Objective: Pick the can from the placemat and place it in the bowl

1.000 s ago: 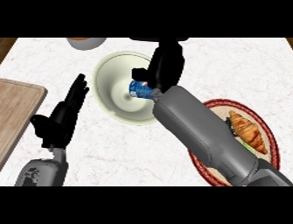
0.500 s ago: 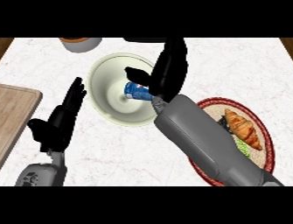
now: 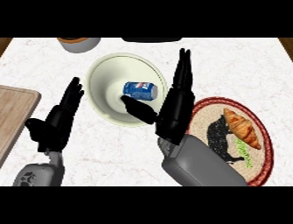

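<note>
My left hand (image 3: pixel 57 120) rests open beside the bowl (image 3: pixel 103 100). The can (image 3: pixel 139 90) now lies on its side in the bowl, let go. My right hand (image 3: pixel 173 105) has opened, fingers straight. Placement looks done; placemat (image 3: pixel 259 131) is clear of it.

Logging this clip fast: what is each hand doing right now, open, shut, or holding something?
Left hand: open, fingers straight, holding nothing.
Right hand: open, fingers straight beside the bowl; the can lies in it.
</note>
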Controlling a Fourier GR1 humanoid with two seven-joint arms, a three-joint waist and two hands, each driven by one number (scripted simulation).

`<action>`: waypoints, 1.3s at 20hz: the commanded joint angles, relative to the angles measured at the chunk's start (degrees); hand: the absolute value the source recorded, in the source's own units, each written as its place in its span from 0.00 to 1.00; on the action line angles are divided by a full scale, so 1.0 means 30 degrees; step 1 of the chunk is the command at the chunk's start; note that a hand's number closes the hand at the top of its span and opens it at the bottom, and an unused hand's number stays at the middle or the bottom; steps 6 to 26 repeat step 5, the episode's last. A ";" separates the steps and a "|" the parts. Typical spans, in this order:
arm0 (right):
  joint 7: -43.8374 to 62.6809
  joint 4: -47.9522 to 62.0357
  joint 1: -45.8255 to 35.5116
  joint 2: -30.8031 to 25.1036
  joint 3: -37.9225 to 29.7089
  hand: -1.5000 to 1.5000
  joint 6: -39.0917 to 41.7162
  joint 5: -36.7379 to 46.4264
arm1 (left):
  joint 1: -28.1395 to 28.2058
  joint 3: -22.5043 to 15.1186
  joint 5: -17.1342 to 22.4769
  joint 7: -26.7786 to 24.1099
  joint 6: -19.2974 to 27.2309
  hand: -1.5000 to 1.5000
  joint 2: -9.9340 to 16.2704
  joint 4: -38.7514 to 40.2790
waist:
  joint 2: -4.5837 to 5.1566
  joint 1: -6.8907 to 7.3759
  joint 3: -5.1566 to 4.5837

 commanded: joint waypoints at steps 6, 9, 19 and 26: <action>0.0895 -0.4857 0.5132 0.0058 0.1594 0.00 0.0543 0.2233 | -0.0354 -0.0182 -0.0421 -0.0235 0.0222 0.50 -0.0436 0.0529 | 0.0126 0.0163 0.0004; 0.0895 -0.4857 0.5132 0.0058 0.1594 0.00 0.0543 0.2233 | -0.0354 -0.0182 -0.0421 -0.0235 0.0222 0.50 -0.0436 0.0529 | 0.0126 0.0163 0.0004; 0.0895 -0.4857 0.5132 0.0058 0.1594 0.00 0.0543 0.2233 | -0.0354 -0.0182 -0.0421 -0.0235 0.0222 0.50 -0.0436 0.0529 | 0.0126 0.0163 0.0004; 0.0895 -0.4857 0.5132 0.0058 0.1594 0.00 0.0543 0.2233 | -0.0354 -0.0182 -0.0421 -0.0235 0.0222 0.50 -0.0436 0.0529 | 0.0126 0.0163 0.0004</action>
